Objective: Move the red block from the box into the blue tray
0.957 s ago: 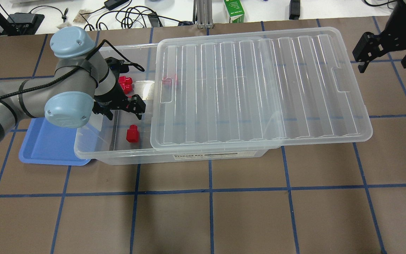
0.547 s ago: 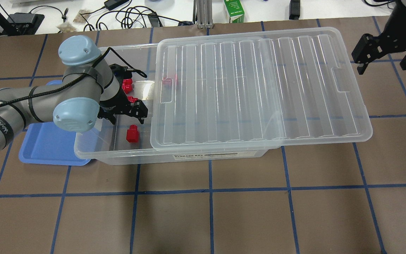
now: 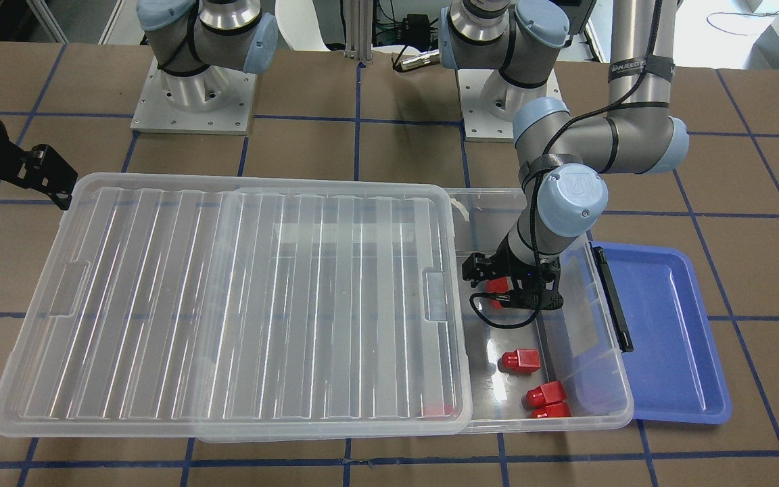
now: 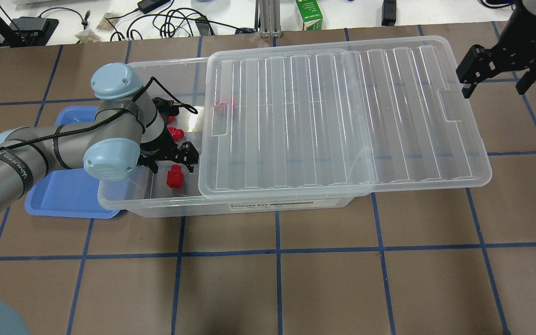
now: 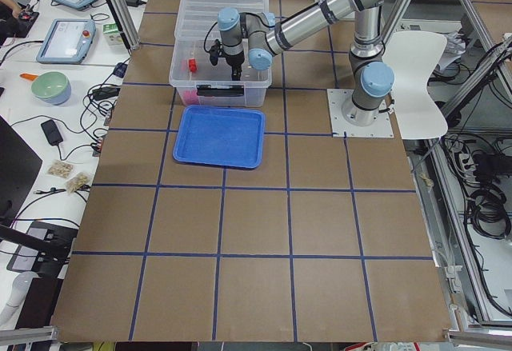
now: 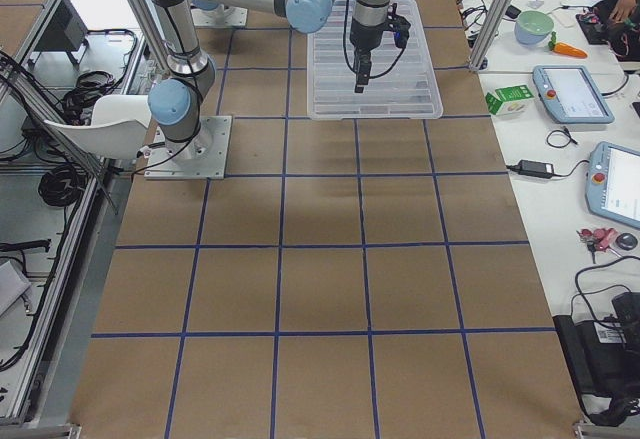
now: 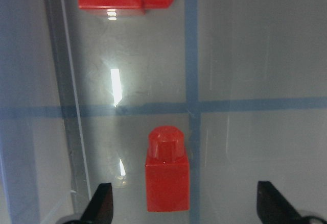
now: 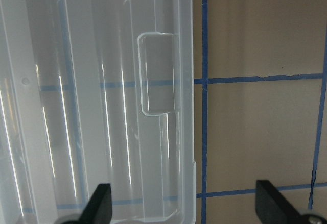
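My left gripper (image 4: 173, 164) is open inside the uncovered end of the clear box (image 4: 123, 204), just above a lone red block (image 4: 173, 177). In the left wrist view that red block (image 7: 167, 175) lies on the box floor between my two fingertips (image 7: 102, 204), not touched. In the front-facing view the left gripper (image 3: 511, 287) partly hides it. Other red blocks (image 3: 521, 360) lie further along the box, one (image 4: 224, 106) under the lid. The blue tray (image 4: 58, 197) lies beside the box, empty where it shows. My right gripper (image 4: 493, 88) is open and empty over the lid's far end.
The ribbed clear lid (image 4: 342, 116) is slid sideways and covers most of the box. A black latch bar (image 3: 612, 297) runs along the box's short side next to the tray. Cables and a green carton (image 4: 309, 14) lie beyond the table's back edge.
My left arm has moved down and the open gripper now sits by the lone red block. My right gripper has drifted slightly left.
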Tool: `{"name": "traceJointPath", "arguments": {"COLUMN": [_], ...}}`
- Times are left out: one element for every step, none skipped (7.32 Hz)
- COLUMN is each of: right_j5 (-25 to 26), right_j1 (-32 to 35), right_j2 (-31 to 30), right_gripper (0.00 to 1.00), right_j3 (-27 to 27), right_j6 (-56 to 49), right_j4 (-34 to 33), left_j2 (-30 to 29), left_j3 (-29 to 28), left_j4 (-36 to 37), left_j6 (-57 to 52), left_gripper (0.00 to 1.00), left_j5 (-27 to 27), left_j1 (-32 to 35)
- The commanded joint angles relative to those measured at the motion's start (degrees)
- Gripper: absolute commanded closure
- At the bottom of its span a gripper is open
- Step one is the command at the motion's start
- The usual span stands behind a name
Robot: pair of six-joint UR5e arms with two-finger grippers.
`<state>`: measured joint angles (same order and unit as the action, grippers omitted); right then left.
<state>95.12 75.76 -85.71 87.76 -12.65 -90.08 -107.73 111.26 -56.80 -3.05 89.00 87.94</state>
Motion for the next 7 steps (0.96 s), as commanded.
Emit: {"name": "traceJointPath", "arguments": {"right_j5": [0.0, 0.0, 0.0, 0.0, 0.1, 0.1, 0.0], "right_j1": [0.0, 0.0, 0.0, 0.0, -0.3, -0.3, -0.3], "right_j2": [-0.1, -0.1, 0.0, 0.0, 0.1, 0.0, 0.1], "right_gripper": [0.00, 0.00, 0.00, 0.00, 0.00, 0.00, 0.00], "right_j3": [0.6, 0.7, 0.7, 0.7, 0.7, 0.7, 0.7], "right_j6": [0.0, 0.0, 0.0, 0.0, 0.0, 0.0, -0.1], "right_j4": [0.3, 0.4, 0.3, 0.4, 0.5, 0.4, 0.2], "left_j2": [-1.1, -1.3, -1.8, -1.9, -1.6, -1.7, -1.1], "left_j3": [1.6, 1.9, 1.9, 1.9, 1.2, 1.9, 1.5], "left_j4": [1.0, 1.4, 1.5, 1.5, 1.9, 1.7, 1.8], "left_j6": [-0.2, 0.1, 0.0, -0.3, -0.7, 0.4, 0.4], "left_gripper": [0.00, 0.04, 0.21, 0.47, 0.66, 0.88, 0.94], "left_j5": [0.0, 0.1, 0.2, 0.3, 0.5, 0.6, 0.6], "left_j1": [-0.2, -0.2, -0.2, -0.2, -0.2, -0.1, -0.1]}}
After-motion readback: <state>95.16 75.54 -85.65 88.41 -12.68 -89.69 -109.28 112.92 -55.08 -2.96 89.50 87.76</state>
